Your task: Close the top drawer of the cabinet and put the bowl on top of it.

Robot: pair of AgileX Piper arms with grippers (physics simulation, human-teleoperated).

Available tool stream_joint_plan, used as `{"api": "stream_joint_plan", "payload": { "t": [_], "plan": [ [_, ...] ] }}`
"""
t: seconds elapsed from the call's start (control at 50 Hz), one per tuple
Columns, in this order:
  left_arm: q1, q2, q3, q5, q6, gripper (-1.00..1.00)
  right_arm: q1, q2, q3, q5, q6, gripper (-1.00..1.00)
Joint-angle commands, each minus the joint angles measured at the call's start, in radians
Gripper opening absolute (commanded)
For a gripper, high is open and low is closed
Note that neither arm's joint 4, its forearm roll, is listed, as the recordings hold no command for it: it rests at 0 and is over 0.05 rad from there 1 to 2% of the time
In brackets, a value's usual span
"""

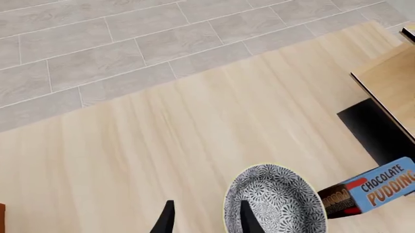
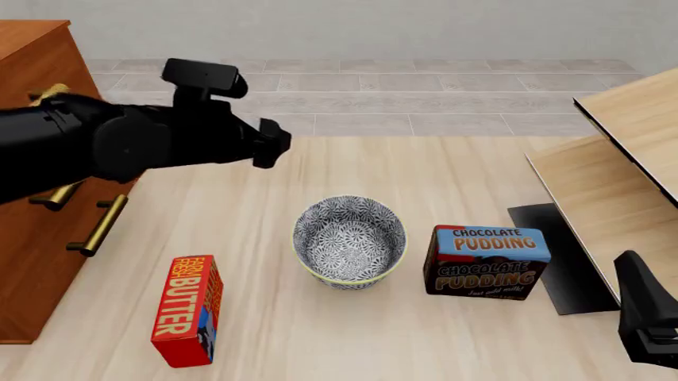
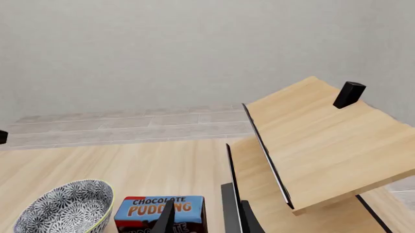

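The blue-and-white bowl (image 2: 350, 242) stands upright on the table's middle, empty; it also shows in the wrist views (image 1: 275, 201) (image 3: 65, 206). The reddish-brown cabinet (image 2: 32, 238) stands at the far left. My left arm hides most of the top drawer, and only an end of its brass handle (image 2: 50, 93) shows. My left gripper (image 2: 271, 143) (image 1: 207, 221) hovers open behind and left of the bowl, holding nothing. My right gripper (image 2: 642, 305) (image 3: 207, 221) is open and empty at the near right.
A chocolate pudding box (image 2: 487, 260) stands just right of the bowl. A red butter box (image 2: 187, 309) lies front left. Pale wood furniture (image 2: 625, 175) with slanted boards and a black base fills the right side. Tiled floor lies beyond the table's far edge.
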Motion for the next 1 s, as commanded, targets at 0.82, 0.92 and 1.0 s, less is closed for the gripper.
{"api": "stream_joint_plan", "payload": {
  "t": [0.82,0.92,1.0],
  "plan": [
    [-0.060,0.146,0.064,-0.130,-0.094,1.00,-0.003,0.000,0.001,0.000,-0.003,1.00],
    [-0.063,0.158,0.075,-0.141,-0.103,1.00,-0.003,0.000,0.001,0.001,-0.003,1.00],
    [-0.066,0.162,0.079,-0.146,-0.108,1.00,-0.001,0.000,0.001,0.001,-0.004,1.00]
  ]
}}
